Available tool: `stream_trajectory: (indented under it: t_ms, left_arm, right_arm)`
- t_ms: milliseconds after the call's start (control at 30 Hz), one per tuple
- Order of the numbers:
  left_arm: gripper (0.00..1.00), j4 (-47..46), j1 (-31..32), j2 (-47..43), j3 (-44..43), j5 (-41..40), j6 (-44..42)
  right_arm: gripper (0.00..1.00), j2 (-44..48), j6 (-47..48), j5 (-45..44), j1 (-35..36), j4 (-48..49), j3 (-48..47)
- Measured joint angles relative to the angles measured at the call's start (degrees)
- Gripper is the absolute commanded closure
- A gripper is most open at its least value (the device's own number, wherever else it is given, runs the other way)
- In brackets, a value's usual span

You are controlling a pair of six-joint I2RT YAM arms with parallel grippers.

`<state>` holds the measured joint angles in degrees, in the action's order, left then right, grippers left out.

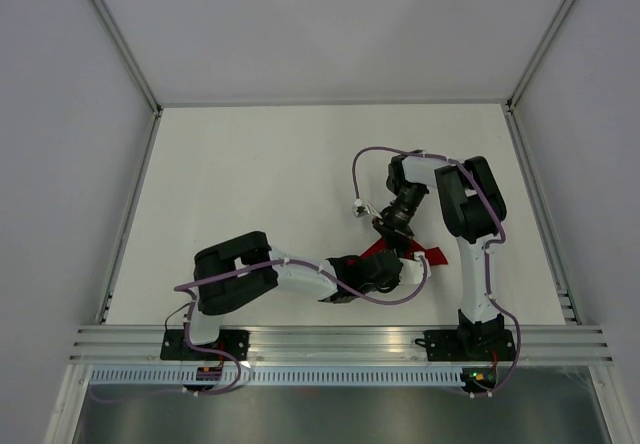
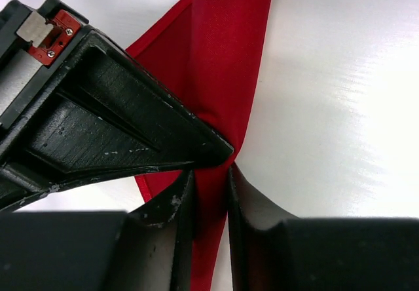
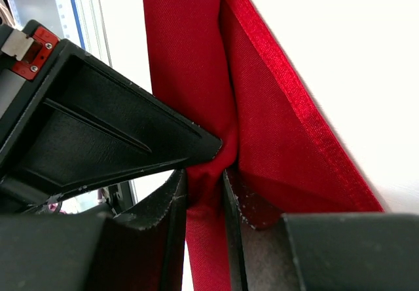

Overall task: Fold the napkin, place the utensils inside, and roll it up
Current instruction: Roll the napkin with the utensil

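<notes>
L jaws: pinched shut on bright red thin cloth napkin (image 2: 229, 55) | R jaws: same, clamping napkin | lower-right centre of white counter (image 1: 250, 184)

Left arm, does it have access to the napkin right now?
Looks like yes: the left gripper is shut on a bunched fold of the napkin, nothing between them. The right gripper pinches it too.

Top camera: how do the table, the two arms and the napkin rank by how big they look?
1. table
2. left arm and right arm, about alike
3. napkin, mostly hidden under the arms
</notes>
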<state>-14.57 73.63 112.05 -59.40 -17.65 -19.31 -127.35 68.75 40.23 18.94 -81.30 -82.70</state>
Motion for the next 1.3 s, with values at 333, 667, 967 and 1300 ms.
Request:
stream_trajectory:
  t_ms: [333,667,967,1300]
  left_arm:
    - [0.98,-0.5,-0.7,0.2,0.0,1.9,-0.5]
    - [0.98,2.0,-3.3,0.2,-1.6,7.6,-0.5]
    - [0.98,9.5,-8.7,0.8,-6.3,19.4,2.1]
    - [0.98,22.4,-18.8,7.0,-18.1,40.9,8.2]
  right_arm:
    - [0.43,0.6,-1.4,-0.4,-0.7,-1.6,-1.4]
    - [0.02,7.7,-3.2,0.3,-6.1,3.0,-8.3]
    - [0.07,17.3,-6.4,3.3,-15.5,8.1,-8.3]
    - [0.16,35.0,-5.5,4.2,-26.3,19.4,13.3]
